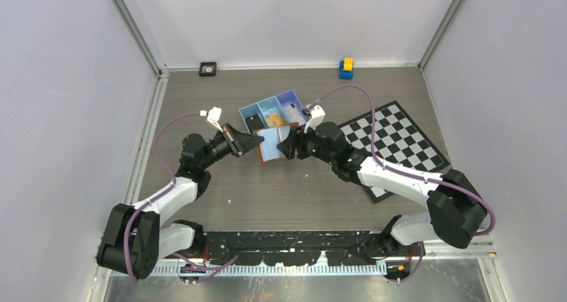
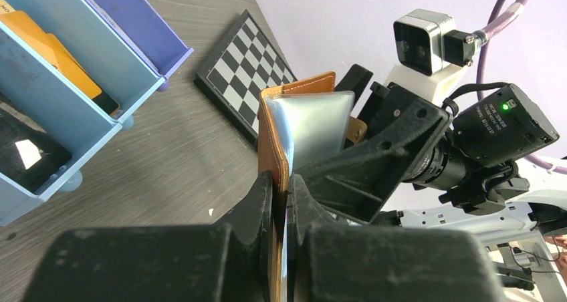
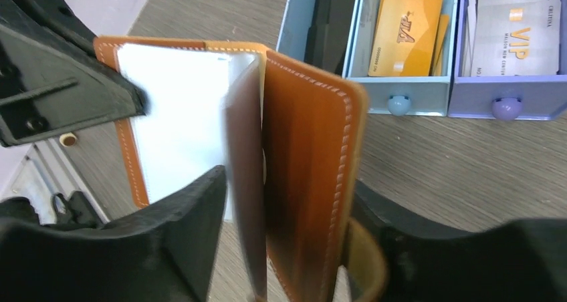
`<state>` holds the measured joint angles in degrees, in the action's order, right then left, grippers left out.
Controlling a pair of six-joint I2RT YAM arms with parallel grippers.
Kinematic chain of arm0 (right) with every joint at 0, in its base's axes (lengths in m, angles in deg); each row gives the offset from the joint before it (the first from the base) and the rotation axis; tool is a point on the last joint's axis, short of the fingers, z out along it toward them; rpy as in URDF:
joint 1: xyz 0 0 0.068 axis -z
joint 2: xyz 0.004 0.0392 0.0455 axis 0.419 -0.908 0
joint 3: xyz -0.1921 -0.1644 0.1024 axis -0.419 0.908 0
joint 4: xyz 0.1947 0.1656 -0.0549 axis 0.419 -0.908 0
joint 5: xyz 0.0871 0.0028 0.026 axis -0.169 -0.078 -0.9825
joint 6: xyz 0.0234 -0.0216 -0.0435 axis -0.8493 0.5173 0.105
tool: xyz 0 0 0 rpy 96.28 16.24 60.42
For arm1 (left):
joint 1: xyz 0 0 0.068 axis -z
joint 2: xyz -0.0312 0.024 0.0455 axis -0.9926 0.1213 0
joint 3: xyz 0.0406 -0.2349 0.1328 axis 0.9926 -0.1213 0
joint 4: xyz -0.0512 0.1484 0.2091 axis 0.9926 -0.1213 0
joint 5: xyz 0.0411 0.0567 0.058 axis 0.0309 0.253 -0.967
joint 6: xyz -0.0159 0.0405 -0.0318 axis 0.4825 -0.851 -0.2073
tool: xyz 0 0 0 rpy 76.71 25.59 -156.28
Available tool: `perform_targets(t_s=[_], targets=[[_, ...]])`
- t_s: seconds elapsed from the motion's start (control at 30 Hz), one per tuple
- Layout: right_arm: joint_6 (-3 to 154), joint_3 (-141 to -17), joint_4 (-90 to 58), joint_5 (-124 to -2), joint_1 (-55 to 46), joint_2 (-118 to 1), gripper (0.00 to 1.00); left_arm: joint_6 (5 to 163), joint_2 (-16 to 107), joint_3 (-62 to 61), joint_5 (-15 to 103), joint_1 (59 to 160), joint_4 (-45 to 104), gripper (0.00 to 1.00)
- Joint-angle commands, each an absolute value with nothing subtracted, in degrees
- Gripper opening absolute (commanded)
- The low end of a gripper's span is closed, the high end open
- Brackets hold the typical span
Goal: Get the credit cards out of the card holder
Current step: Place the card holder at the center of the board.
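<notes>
The brown card holder (image 3: 307, 148) is clamped at its edge by the left gripper (image 2: 286, 190). Its leaves are straddled by the wide-spread right gripper (image 3: 289, 190), and whether they're actually pinched cannot be told.

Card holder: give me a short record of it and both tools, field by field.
card holder: open, held upright between both tools, pale inside showing
left tool: shut on one brown edge
right tool: astride the other cover; grip unclear
tray: gold cards in middle compartment, pale cards in purple one
</notes>
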<state>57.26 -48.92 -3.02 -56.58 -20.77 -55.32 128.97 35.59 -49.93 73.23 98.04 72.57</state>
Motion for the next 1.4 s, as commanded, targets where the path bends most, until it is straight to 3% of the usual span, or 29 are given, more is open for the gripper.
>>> perform_targets(t_s=[0.0,0.1,0.17,0.3,0.47,0.9,1.13,1.37], targets=[[54.76,-46.70,4.98,-54.90,-19.70,-53.59,0.53,128.39,35.56,-47.89,74.89,98.50,77.73,0.00],[53.54,-44.51,7.68,-53.37,-19.25,-52.45,0.26,128.69,36.80,-47.27,74.83,98.58,77.44,0.12],[52.92,-44.54,7.76,-53.36,-19.02,-52.60,0.14,129.08,37.69,-46.83,75.36,98.74,77.29,0.20],[51.00,-44.27,8.04,-53.38,-18.35,-52.87,0.01,128.95,39.28,-46.44,75.81,99.58,77.28,0.34],[46.61,-42.05,10.82,-54.84,-15.90,-52.46,0.00,128.53,39.76,-46.13,76.04,100.41,77.30,0.34],[44.89,-43.15,13.44,-65.65,-14.37,-54.16,0.00,122.50,40.02,-42.84,72.37,102.28,65.16,0.18],[43.81,-41.12,13.84,-63.00,-13.38,-50.93,0.00,117.58,29.12,-45.38,60.19,102.19,52.92,0.45],[42.51,-40.16,15.34,-64.94,-11.99,-49.67,0.01,117.68,33.00,-42.55,63.64,102.19,50.80,0.57]])
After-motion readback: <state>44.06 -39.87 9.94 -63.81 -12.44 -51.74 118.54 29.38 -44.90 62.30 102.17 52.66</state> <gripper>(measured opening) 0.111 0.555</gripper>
